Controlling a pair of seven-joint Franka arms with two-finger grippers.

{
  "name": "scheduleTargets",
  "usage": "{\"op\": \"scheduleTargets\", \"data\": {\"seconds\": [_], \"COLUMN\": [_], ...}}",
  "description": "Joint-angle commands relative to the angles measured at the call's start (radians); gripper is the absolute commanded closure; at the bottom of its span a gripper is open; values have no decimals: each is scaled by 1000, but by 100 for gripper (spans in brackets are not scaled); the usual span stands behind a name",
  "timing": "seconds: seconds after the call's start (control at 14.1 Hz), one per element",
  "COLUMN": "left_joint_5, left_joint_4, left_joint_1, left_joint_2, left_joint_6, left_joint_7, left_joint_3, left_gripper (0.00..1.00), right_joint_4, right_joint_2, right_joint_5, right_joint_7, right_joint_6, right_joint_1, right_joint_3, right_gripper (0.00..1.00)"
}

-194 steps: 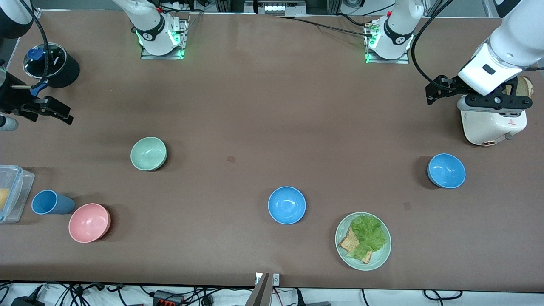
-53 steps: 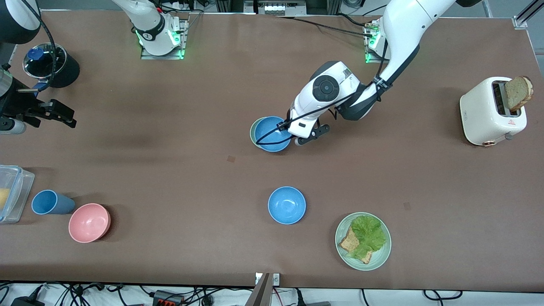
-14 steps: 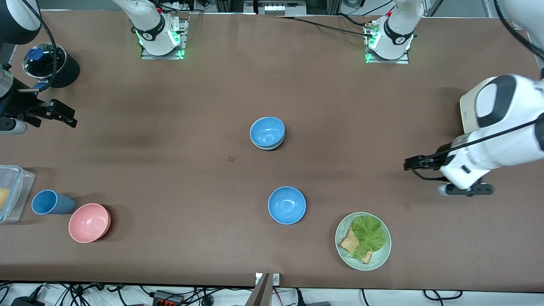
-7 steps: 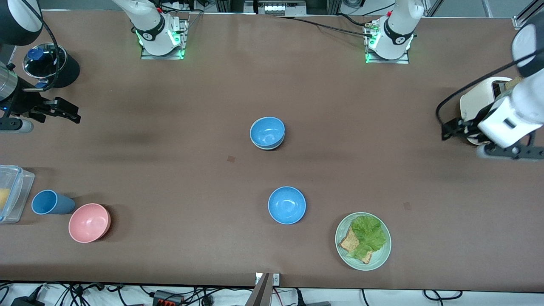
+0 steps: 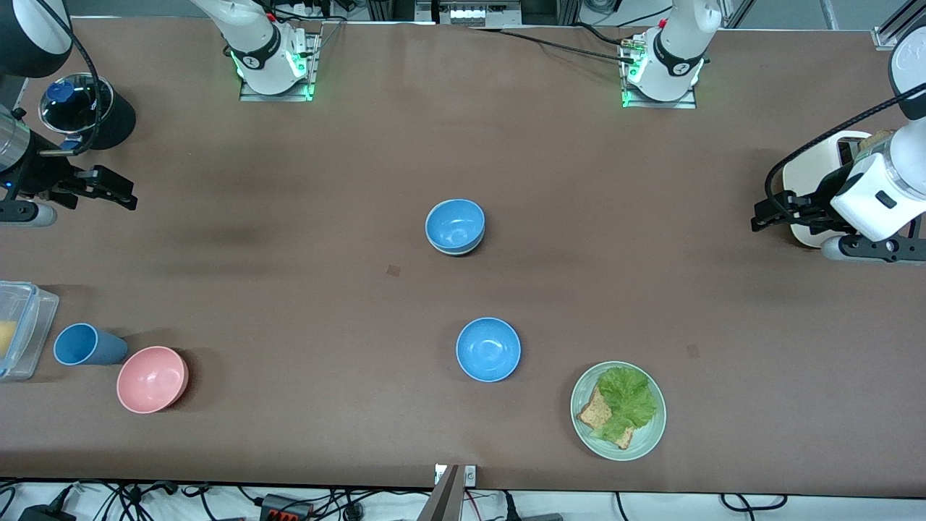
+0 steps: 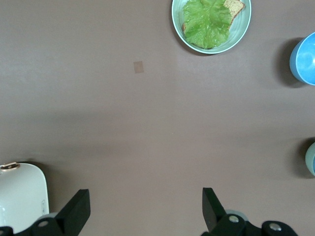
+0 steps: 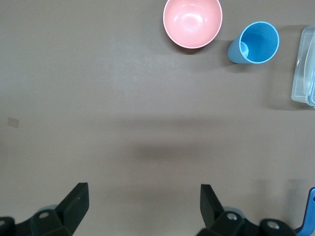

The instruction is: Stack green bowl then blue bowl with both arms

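Note:
A blue bowl (image 5: 454,223) sits nested in the green bowl (image 5: 457,251) at the table's middle; only the green rim shows under it. A second blue bowl (image 5: 488,349) stands alone, nearer to the front camera, and also shows in the left wrist view (image 6: 305,59). The edge of the stack shows in the left wrist view (image 6: 311,158). My left gripper (image 5: 763,215) is open and empty, in the air beside the toaster (image 5: 810,181); its jaws (image 6: 145,212) stand wide apart. My right gripper (image 5: 119,192) is open and empty at the right arm's end of the table (image 7: 142,202).
A pale green plate (image 5: 651,434) with lettuce and bread lies near the front edge. A pink bowl (image 5: 152,378), a blue cup (image 5: 83,344) and a clear container (image 5: 22,325) stand at the right arm's end. A black pot (image 5: 94,108) stands near the right gripper.
My left arm has shifted a little beside the toaster. The right gripper has shifted slightly. The green bowl and one blue bowl have moved into a stack at the table's middle; the other bowls have not moved.

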Motion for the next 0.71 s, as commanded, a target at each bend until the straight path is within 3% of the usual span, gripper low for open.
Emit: {"op": "scheduleTargets", "data": {"seconds": [0.0,0.64], "left_joint_5": [-13,-10], "left_joint_4": [4,32], "left_joint_1": [-21,-19], "left_joint_2": [0,11], "left_joint_6": [-13,-45], "left_joint_7": [-11,-10], "left_joint_3": [22,20], "left_gripper": [0,0], "right_joint_4": [-18,-15], "right_joint_2": [-26,-26], "right_joint_5": [3,4], "right_joint_7": [0,-1], "right_joint_6": [2,3], "right_joint_1": [-2,-2], "right_joint_3": [3,3], "right_gripper": [0,0]}}
